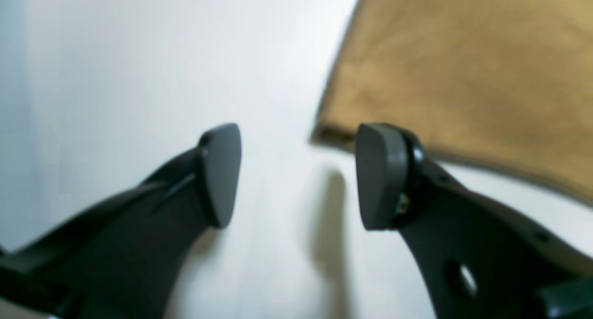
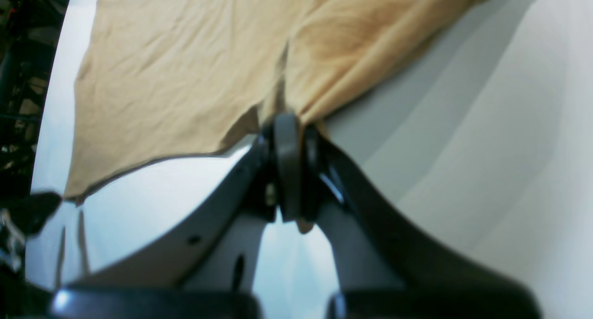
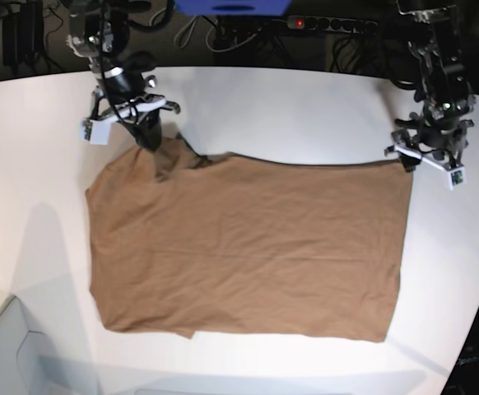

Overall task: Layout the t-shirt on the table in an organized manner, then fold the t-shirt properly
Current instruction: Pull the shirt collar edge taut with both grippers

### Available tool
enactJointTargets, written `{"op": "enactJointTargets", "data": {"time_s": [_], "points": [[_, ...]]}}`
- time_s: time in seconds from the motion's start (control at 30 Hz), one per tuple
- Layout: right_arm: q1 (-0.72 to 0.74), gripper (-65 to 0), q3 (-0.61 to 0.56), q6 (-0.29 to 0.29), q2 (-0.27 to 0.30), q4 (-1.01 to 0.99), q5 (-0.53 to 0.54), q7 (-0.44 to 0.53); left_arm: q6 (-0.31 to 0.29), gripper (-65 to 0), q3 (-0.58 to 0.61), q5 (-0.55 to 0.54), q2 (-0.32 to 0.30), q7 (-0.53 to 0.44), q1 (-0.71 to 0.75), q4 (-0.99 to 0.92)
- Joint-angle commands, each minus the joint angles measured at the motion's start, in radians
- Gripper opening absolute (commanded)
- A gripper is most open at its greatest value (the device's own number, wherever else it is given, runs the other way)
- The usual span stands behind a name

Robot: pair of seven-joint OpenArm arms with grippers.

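Note:
The brown t-shirt (image 3: 248,247) lies spread out nearly flat on the white table (image 3: 289,107), with a bunched ridge at its far left corner. My right gripper (image 3: 151,138) is shut on that corner; in the right wrist view (image 2: 289,138) fabric is pinched between the fingers and the t-shirt (image 2: 185,78) pulls up into a fold. My left gripper (image 3: 418,160) is at the far right corner. In the left wrist view it (image 1: 299,175) is open and empty well above the table (image 1: 139,55), with the t-shirt's corner (image 1: 324,134) just beyond the fingertips.
A power strip (image 3: 338,25), cables and a blue object (image 3: 231,6) sit behind the table's far edge. A pale box (image 3: 9,354) is at the near left corner. The table's curved edge (image 3: 478,313) runs down the right. Dark clutter (image 2: 18,78) lies past the table edge.

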Motion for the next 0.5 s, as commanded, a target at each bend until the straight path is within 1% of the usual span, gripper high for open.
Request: {"op": "enactJointTargets", "data": {"time_s": [0.0,0.13,0.33,0.37,0.4,0.43,0.47], "points": [[-0.002,-65.0,-0.001,0.015,0.006,0.018,0.009,0.022,0.004,-26.9,-0.005,0.002,-0.01,-0.02,-0.02,0.002],[-0.002,-65.0,-0.019,0.015,0.011,0.015,0.009,0.022,0.004,-27.0,0.0,0.002,-0.01,-0.02,-0.077,-0.062],[-0.007,-65.0,-0.019,0.015,0.011,0.014,0.007,0.022,0.004,-28.4,0.004,0.002,-0.01,-0.02,-0.115,-0.114],[-0.007,-65.0,-0.018,0.015,0.012,0.014,0.007,0.022,0.004,-30.8,0.004,0.002,-0.01,-0.02,-0.118,-0.122],[-0.007,-65.0,-0.018,0.015,0.02,0.014,0.007,0.022,0.004,-35.2,0.006,0.002,-0.01,-0.02,-0.121,-0.128],[-0.007,-65.0,-0.019,0.015,0.029,0.014,0.007,0.022,0.004,-41.5,0.017,0.002,-0.01,-0.02,-0.123,-0.133],[-0.007,-65.0,-0.021,0.015,0.032,0.014,0.007,0.022,0.004,-50.3,0.029,0.002,-0.011,-0.02,-0.123,-0.133]]}}
